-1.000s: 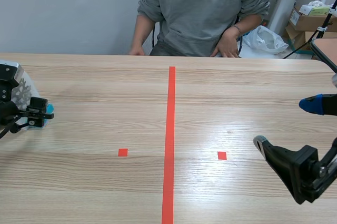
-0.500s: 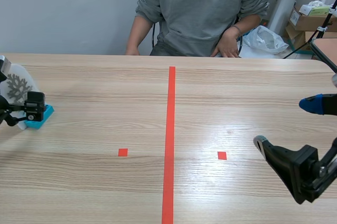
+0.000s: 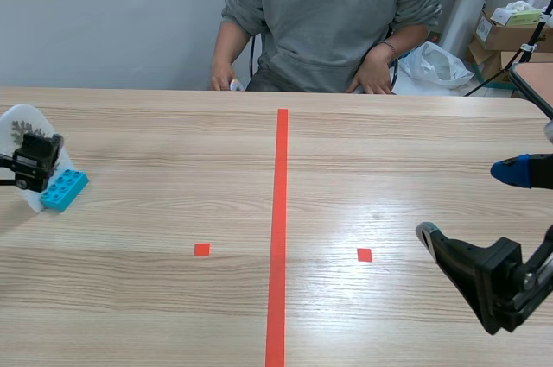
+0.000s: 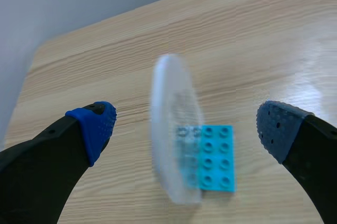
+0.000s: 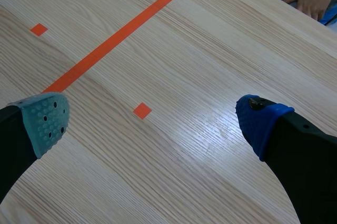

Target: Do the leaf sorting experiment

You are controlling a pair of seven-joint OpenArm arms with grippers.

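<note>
A clear round disc (image 3: pixel 19 129) with a grey leaf inside stands upright in a light-blue brick (image 3: pixel 65 189) at the table's far left. My left gripper (image 3: pixel 33 165) is beside them at the left edge. In the left wrist view the disc (image 4: pixel 174 150) shows edge-on and blurred, with the brick (image 4: pixel 215 156) at its foot. Both lie just ahead of my open left gripper (image 4: pixel 187 124), which holds nothing. My right gripper (image 3: pixel 471 203) hangs open and empty over the table's right side, and the right wrist view shows this gripper (image 5: pixel 154 121) above bare wood.
A person in a grey sweatshirt (image 3: pixel 333 13) sits across the table, with one hand (image 3: pixel 226 80) at the far edge and the other hand (image 3: pixel 376 78) further right. Boxes (image 3: pixel 505 34) and a plastic bag (image 3: pixel 436 65) stand behind at the right.
My left gripper has risen off the blue brick, leaving the disc standing in it. The person's hand has shifted at the table's far edge. The right arm has kept still.
</note>
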